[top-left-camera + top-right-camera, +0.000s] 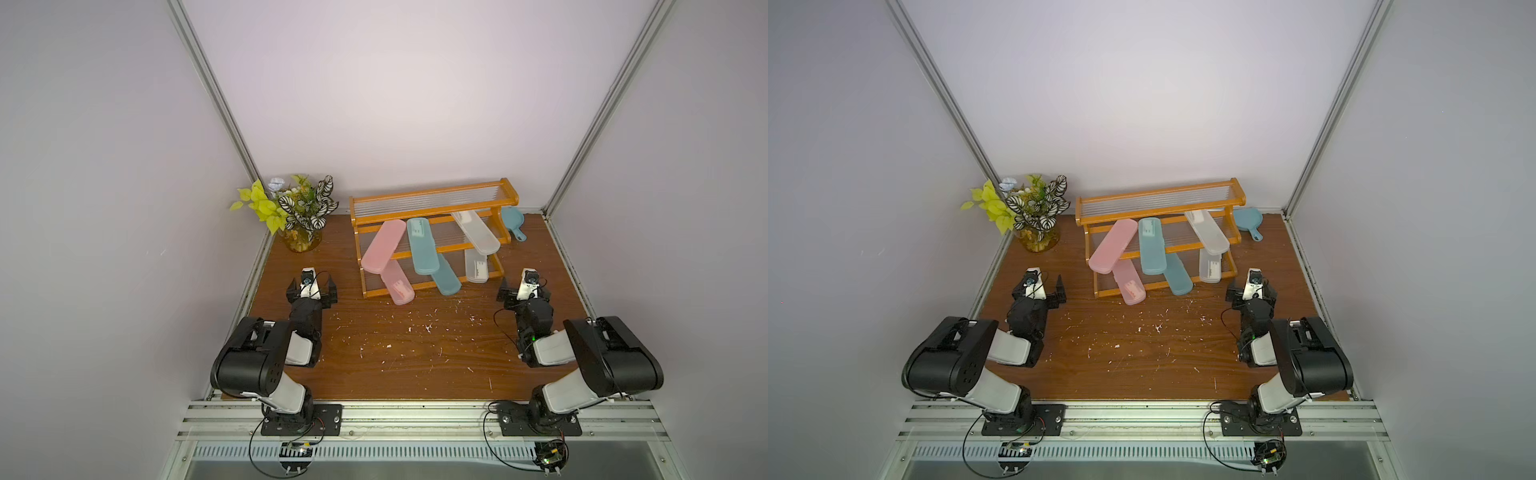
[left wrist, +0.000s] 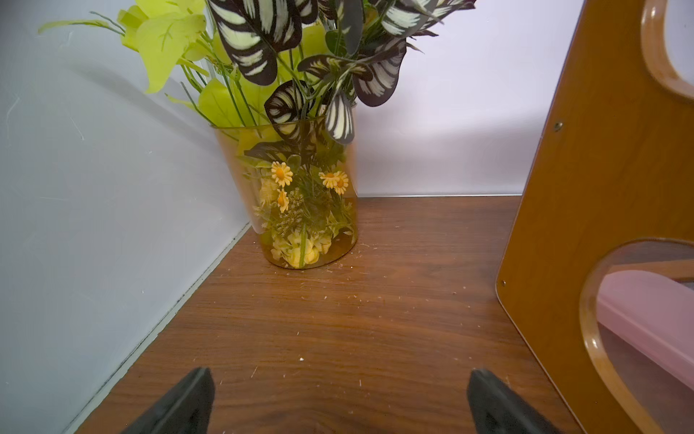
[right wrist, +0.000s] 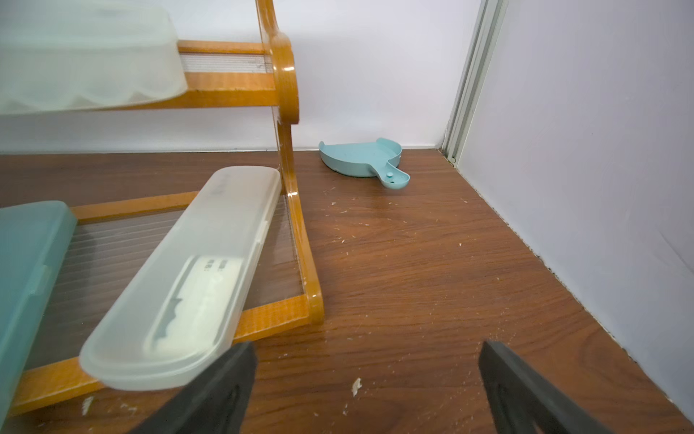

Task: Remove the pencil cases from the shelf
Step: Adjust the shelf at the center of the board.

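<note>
The table (image 1: pixel 415 353) carries the shelf (image 1: pixel 432 193) at its rear. All six pencil cases (image 1: pixel 422 245) lie slanted on its middle and bottom tiers (pink, teal and frosted clear, two of each). In both top views each upper case hides the far end of the one below.

The left wrist view cuts the shelf down to one side panel (image 2: pixel 601 188), with a pink case (image 2: pixel 646 312) visible through a cut-out. The right wrist view gives the closest look at the insert inside the lower clear case (image 3: pixel 180 285); its print is unreadable.

The left gripper (image 1: pixel 311 283) and right gripper (image 1: pixel 525 291) stand spread wide, holding nothing, near the shelf's front corners.
</note>
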{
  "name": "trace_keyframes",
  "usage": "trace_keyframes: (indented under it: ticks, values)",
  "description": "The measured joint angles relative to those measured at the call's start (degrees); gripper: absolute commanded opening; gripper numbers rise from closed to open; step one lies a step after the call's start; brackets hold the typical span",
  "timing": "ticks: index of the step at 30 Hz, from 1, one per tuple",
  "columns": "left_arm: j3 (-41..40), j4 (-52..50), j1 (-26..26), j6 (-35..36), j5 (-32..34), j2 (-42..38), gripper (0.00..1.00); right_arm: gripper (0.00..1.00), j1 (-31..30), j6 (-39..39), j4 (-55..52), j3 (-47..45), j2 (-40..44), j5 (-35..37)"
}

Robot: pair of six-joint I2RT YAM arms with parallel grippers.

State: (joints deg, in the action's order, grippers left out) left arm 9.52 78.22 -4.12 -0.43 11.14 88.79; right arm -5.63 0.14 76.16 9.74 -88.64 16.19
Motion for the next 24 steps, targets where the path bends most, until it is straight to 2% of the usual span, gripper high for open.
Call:
trace_keyframes:
  ticks: [24]
  values:
    - [0.0,0.0,0.0,0.1,-0.5,0.0,1.00,1.00,0.0,-0.2,0.0,0.0,0.0,0.0]
